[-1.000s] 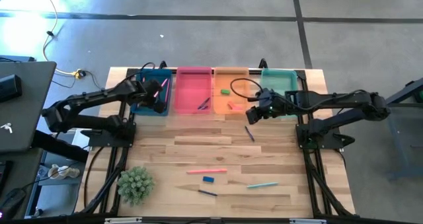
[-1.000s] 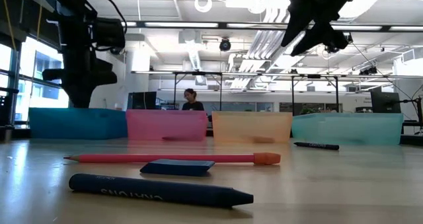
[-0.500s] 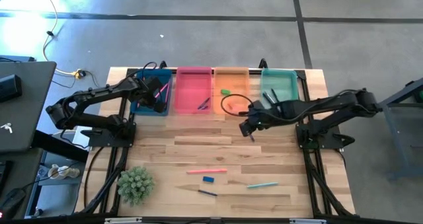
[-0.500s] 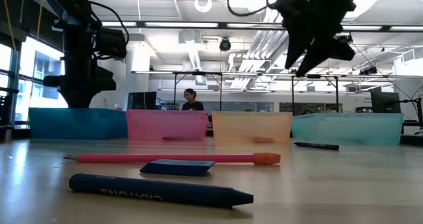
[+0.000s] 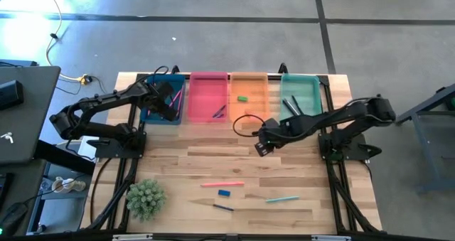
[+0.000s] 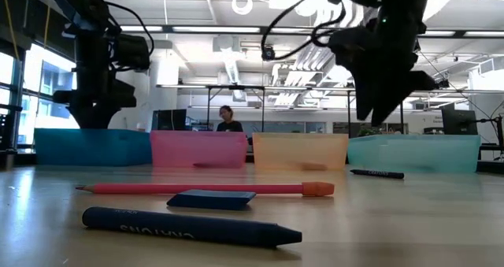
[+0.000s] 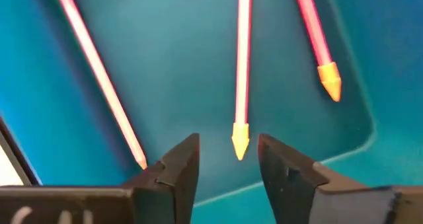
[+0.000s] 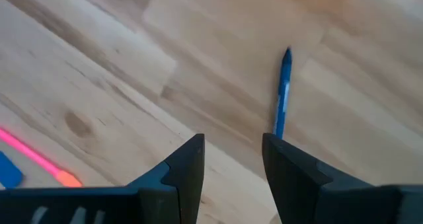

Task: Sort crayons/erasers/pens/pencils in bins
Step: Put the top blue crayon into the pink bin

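My left gripper (image 7: 228, 154) hangs open over the dark blue bin (image 5: 151, 116). Three pink pencils lie in that bin. The orange end of the middle pencil (image 7: 242, 72) shows between the fingers without touching them. My right gripper (image 8: 232, 151) stands open, low over the table in front of the orange bin (image 5: 249, 83). It has nothing between its fingers. A blue pen (image 8: 282, 92) lies on the wood just beyond its fingers. A green eraser (image 5: 242, 98) lies in the orange bin. A blue eraser (image 5: 224, 193) rests on the table near the front.
The pink bin (image 5: 206, 90) holds pens and the teal bin (image 5: 304, 88) holds dark sticks. Near the front lie a pink pencil (image 5: 222, 185), a dark crayon (image 5: 222, 207) and a teal stick (image 5: 282, 198). A potted plant (image 5: 146, 198) stands front left.
My right gripper has left the spot between the orange and teal bins. It has gone toward the table's near edge and a little left, down to the blue pen, and has stayed open. My left arm has stayed over the blue bin.
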Available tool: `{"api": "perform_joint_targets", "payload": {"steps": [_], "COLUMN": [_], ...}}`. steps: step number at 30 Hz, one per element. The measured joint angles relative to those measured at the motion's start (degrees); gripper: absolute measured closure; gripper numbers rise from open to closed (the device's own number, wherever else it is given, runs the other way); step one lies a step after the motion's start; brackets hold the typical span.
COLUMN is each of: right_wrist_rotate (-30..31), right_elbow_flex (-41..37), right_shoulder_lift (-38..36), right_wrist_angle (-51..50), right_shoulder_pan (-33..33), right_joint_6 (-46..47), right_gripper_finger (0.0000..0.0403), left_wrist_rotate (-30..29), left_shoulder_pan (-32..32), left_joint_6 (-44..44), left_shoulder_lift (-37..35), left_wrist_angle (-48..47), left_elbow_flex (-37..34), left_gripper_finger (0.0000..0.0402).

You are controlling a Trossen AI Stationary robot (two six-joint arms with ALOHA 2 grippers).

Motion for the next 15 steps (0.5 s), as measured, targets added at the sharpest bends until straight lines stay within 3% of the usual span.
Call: {"api": "perform_joint_targets", "payload": {"steps": [6,15], "right_wrist_rotate": [-2.6,-3.6], "right_elbow_flex": [0.0,0.0], "right_shoulder_lift": [3.6,8.8], "right_wrist_angle": [-0.1,-3.1], "right_shoulder_pan": [0.0,-1.1], "right_joint_6": [-0.2,0.4], "right_gripper_finger": [0.0258,0.0258], "left_wrist_rotate": [5.9,6.1], "left_shoulder_pan": [1.4,1.7], "left_joint_6": [4.8,9.3], "left_shoulder_lift": [0.0,-0.2], "left_wrist_angle": [-1.0,-4.5], "left_elbow_flex": [3.7,14.1], "left_gripper_finger": [0.0241,0.0241]}}
